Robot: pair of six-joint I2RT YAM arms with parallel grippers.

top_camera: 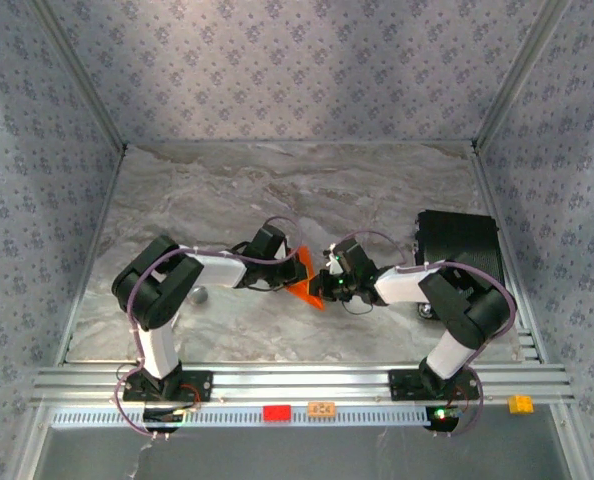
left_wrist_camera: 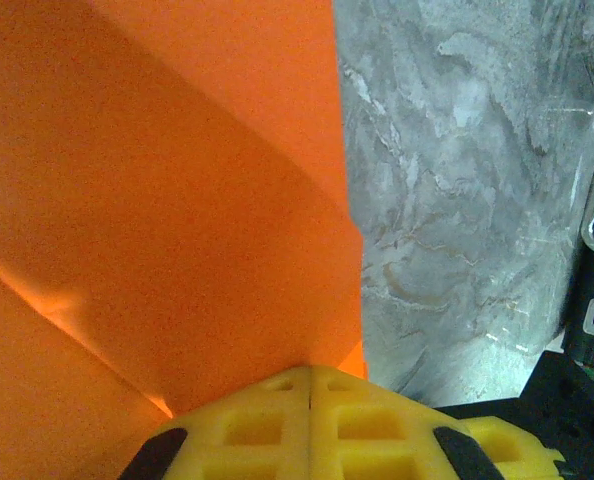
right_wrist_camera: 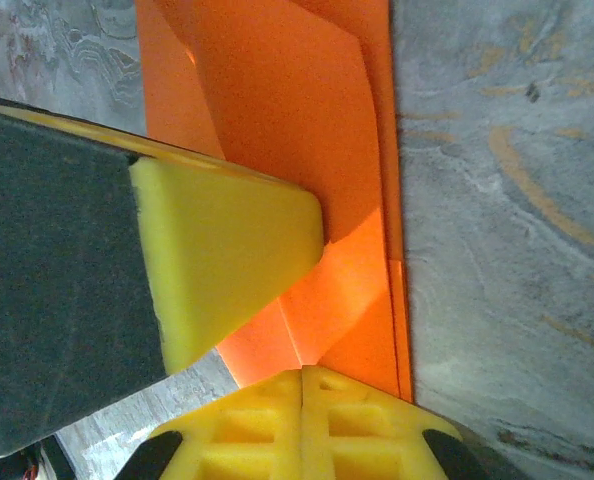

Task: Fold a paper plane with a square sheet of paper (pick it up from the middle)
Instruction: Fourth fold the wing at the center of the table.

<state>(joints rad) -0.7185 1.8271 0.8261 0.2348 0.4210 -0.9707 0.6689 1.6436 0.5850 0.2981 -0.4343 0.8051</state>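
The orange sheet of paper [top_camera: 305, 277] is folded into overlapping layers with a pointed lower end and lies on the table's middle. Whether this is the paper plane's shape I cannot tell. My left gripper [top_camera: 291, 262] pinches it from the left. In the left wrist view the paper [left_wrist_camera: 157, 200] fills the left side and the yellow fingertips [left_wrist_camera: 277, 410] meet on its lower edge. My right gripper [top_camera: 327, 281] grips it from the right. Its wrist view shows the creased paper [right_wrist_camera: 307, 130], its own shut fingertips [right_wrist_camera: 347, 415] and the left gripper's yellow finger [right_wrist_camera: 227, 250].
A black box [top_camera: 457, 245] stands at the right of the marble table [top_camera: 277, 190]. A small grey object [top_camera: 199, 295] lies by the left arm. On the front rail sit a red block [top_camera: 276, 412], an orange block [top_camera: 321, 408] and a yellow block [top_camera: 520, 403]. Patterned walls enclose the table.
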